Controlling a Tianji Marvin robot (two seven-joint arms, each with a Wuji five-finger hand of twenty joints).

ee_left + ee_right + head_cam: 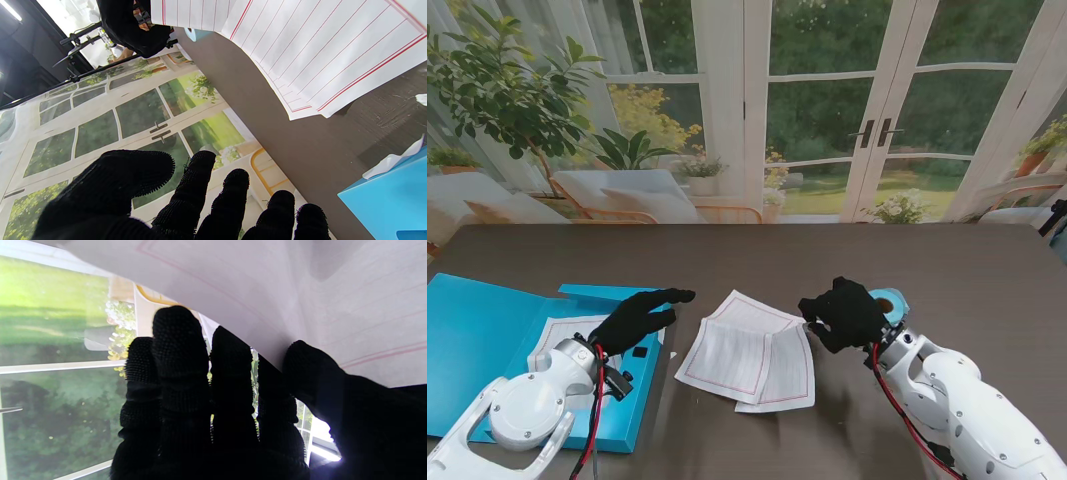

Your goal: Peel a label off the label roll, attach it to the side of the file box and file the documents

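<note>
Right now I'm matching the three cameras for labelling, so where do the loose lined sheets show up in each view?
Stand view: the lined sheets lie mid-table between the hands, their right corner at the right hand.
Left wrist view: they fill the side where the table shows, beyond the left hand.
Right wrist view: one sheet looms close, pinched by the right hand.
Shared landmark: the sheets' red border lines.

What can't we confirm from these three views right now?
- Label roll: stand view shows only a blue sliver; the right hand hides the rest.
- Right hand's grip on the documents: right wrist view shows fingers at the sheet's edge, actual pinch not visible.
- File box: cut by the stand view's left edge, partly behind the left hand.
- Any label on the box: cannot tell.
</note>
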